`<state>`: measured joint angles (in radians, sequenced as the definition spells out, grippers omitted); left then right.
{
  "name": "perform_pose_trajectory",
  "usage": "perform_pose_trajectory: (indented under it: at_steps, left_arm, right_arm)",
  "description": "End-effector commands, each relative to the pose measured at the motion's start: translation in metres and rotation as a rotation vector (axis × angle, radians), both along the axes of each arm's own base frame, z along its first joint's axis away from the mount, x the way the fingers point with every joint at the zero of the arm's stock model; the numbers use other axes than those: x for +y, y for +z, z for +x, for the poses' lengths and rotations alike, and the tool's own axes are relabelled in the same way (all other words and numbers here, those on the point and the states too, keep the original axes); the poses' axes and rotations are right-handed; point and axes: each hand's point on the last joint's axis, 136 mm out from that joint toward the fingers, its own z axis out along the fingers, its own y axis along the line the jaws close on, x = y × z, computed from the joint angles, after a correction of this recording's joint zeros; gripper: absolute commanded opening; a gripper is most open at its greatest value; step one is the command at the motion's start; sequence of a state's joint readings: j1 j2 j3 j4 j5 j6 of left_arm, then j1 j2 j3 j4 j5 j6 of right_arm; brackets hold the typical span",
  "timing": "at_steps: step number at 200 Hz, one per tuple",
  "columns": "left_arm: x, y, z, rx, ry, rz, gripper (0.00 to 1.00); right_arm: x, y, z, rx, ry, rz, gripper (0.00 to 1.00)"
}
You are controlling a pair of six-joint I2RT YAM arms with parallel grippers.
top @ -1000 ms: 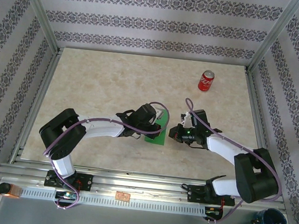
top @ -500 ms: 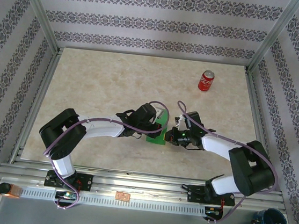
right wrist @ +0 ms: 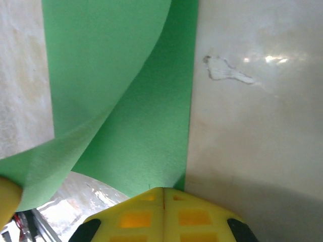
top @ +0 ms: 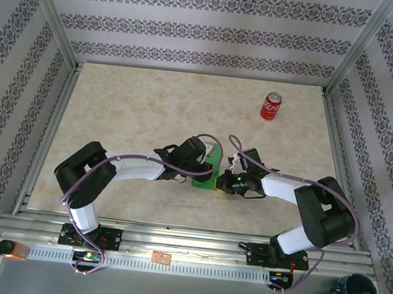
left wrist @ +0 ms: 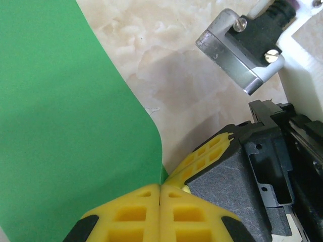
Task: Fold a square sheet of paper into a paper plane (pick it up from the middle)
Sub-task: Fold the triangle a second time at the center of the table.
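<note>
The square sheet of paper [top: 203, 182] is bright green and lies folded in the middle of the table, with one flap [right wrist: 101, 75] curling up over the flat layer [right wrist: 146, 136]. My left gripper [top: 208, 168] is shut, and the edge of the raised flap [left wrist: 65, 126] runs into its closed yellow tips [left wrist: 160, 187]. My right gripper [top: 221, 182] is shut too. Its tips [right wrist: 164, 190] rest at the right edge of the flat layer, and whether they hold it cannot be told. Its yellow fingers [left wrist: 209, 154] nearly touch the left gripper's tips.
A red soda can [top: 271, 106] lies at the back right of the marble table [top: 129, 111]. A blue cup [top: 355, 289] stands off the table at the front right. Patterned walls and metal rails enclose the workspace.
The right gripper has moved left to the paper's right edge, close beside the left gripper. The left arm and the paper have hardly moved.
</note>
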<state>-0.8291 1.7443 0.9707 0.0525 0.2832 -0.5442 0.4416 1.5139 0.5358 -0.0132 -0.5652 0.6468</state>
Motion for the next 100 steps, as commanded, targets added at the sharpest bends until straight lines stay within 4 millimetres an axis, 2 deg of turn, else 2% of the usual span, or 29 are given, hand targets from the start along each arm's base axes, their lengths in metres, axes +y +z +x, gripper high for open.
perform_pose_trajectory:
  at_steps: [1,18,34,78,100]
  left_arm:
    - [-0.001,0.0,0.006,0.003,0.019,-0.024,0.0]
    - [0.003,-0.002,0.007,0.003,0.038,-0.007,0.0]
    - [0.008,-0.004,0.011,0.01,0.069,-0.007,0.0]
    - [0.019,-0.011,0.023,0.041,0.123,-0.063,0.0]
    - [0.018,-0.016,0.026,0.059,0.117,-0.073,0.0]
  right_arm:
    - [-0.009,-0.007,-0.001,-0.02,0.032,-0.089,0.0]
    - [-0.02,-0.013,-0.003,-0.017,0.04,-0.162,0.0]
    - [-0.017,-0.012,-0.002,-0.014,0.044,-0.143,0.0]
    - [-0.024,-0.016,0.0,0.006,0.027,-0.195,0.0]
    - [-0.023,-0.016,0.0,0.008,0.03,-0.192,0.0]
